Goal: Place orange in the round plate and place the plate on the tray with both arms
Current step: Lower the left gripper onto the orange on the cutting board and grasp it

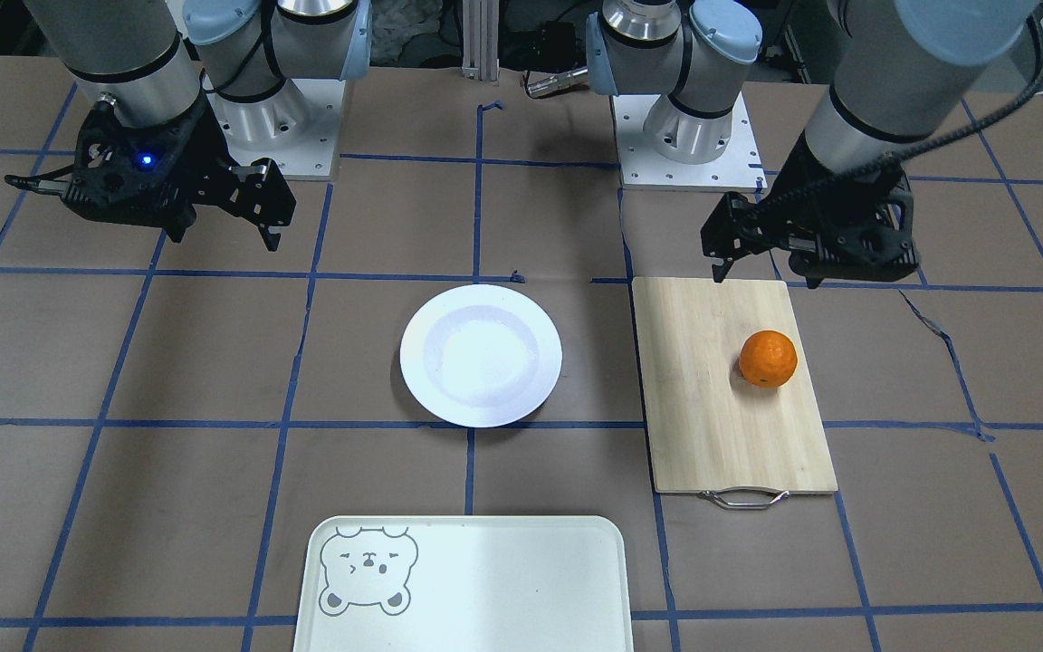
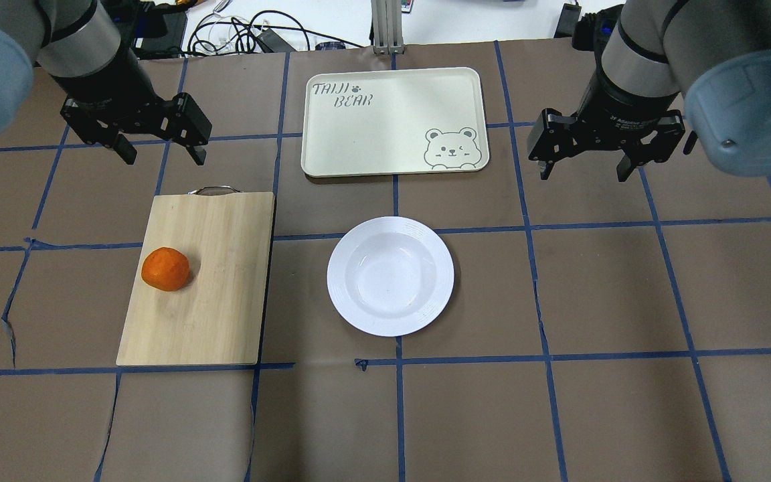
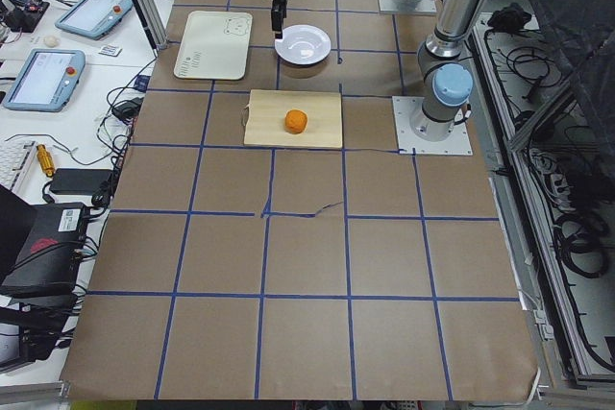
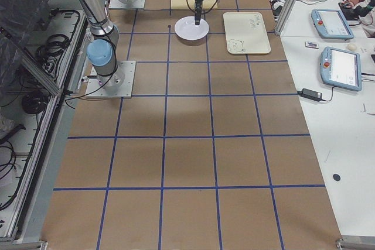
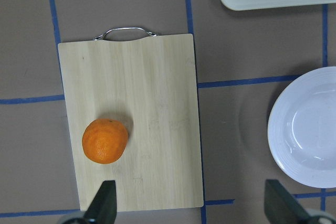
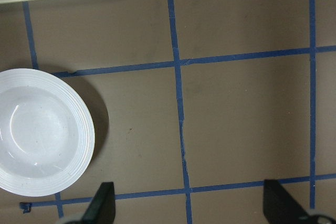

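The left tool (image 2: 163, 155) is hanging open and empty high over the board (image 2: 225, 294). The orange (image 2: 165, 268) is sitting on that board below it, a bit toward the surface's (image 2: 593, 301) left edge. The open right tool (image 2: 584, 173) is farther off.

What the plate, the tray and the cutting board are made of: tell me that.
The round plate looks like glazed ceramic or melamine: glossy white, with highlights and fine rim ridges. The tray seems matte cream plastic: smooth moulded rim, printed bear. The cutting board looks like pale bare wood or bamboo, showing lengthwise grain; its handle is shiny metal wire.
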Controlling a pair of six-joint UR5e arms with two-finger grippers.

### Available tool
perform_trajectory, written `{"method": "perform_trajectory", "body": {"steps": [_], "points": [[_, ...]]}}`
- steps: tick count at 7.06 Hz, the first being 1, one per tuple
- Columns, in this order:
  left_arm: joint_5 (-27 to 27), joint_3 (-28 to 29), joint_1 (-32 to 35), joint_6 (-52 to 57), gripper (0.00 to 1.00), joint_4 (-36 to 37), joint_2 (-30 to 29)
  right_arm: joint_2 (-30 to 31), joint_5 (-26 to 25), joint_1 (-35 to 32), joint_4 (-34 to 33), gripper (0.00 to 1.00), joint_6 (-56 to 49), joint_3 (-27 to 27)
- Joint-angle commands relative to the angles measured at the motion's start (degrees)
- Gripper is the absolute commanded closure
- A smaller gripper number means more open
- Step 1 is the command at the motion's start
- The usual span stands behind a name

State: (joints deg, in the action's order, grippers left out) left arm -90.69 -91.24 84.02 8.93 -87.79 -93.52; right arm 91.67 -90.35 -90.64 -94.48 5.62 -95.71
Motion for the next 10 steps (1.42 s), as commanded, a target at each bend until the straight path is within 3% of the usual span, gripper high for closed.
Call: {"method": "perform_trajectory", "body": {"steps": [1,2,4,6,7,8,9,10], "points": [[-2.2,-10.1,-5.5,6.2,0.00,8.5,-0.4,0.0,0.0,-0.1,0.0,0.00,0.0,0.0],[-5.7,-15.1,-6.4,10.6,0.00,16.3,-1.5,0.0,-0.1,0.0,0.1,0.00,0.0,0.0],[-6.0,-23.3,-7.6,14.6,0.01,26.0,-5.3,0.0,-0.1,-0.1,0.0,0.00,0.0,0.0],[-6.9,-24.8,-7.8,20.1,0.07,28.6,-8.9,0.0,0.0,-0.1,0.0,0.00,0.0,-0.1],[-7.1,-25.1,-8.1,20.3,0.22,28.6,-9.6,0.0,0.0,-0.1,0.0,0.00,0.0,0.0],[-7.1,-25.3,-8.1,20.3,0.51,28.7,-9.8,0.0,0.0,-0.1,0.0,0.00,0.0,0.0],[-7.1,-25.0,-8.1,20.3,0.88,28.7,-9.8,0.0,-0.1,-0.1,0.0,0.00,0.0,-0.1],[-7.0,-24.6,-8.1,19.7,1.00,29.2,-9.6,0.0,-0.1,0.0,0.0,0.00,0.0,0.0]]}}
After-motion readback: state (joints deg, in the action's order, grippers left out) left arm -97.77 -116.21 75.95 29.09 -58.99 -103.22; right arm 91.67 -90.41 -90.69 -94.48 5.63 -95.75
